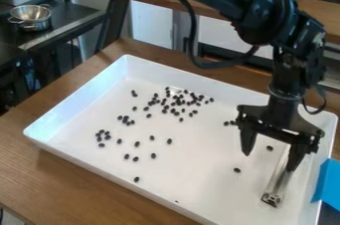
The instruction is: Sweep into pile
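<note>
The gripper hangs over the right side of the white tray, its two fingers spread apart. Dozens of small black beans are scattered over the tray floor, densest toward the upper middle. Looser groups lie toward the left, and a few single beans are near the gripper. A narrow pale tool with a dark, metallic-looking near end lies at a slant in the tray's right part, beside the right finger. Whether that finger touches it, I cannot tell.
The tray has raised walls and rests on a wooden table. A blue object overlaps its right edge. In the back left, a metal colander stands on a dark counter. A wooden ledge runs behind the arm.
</note>
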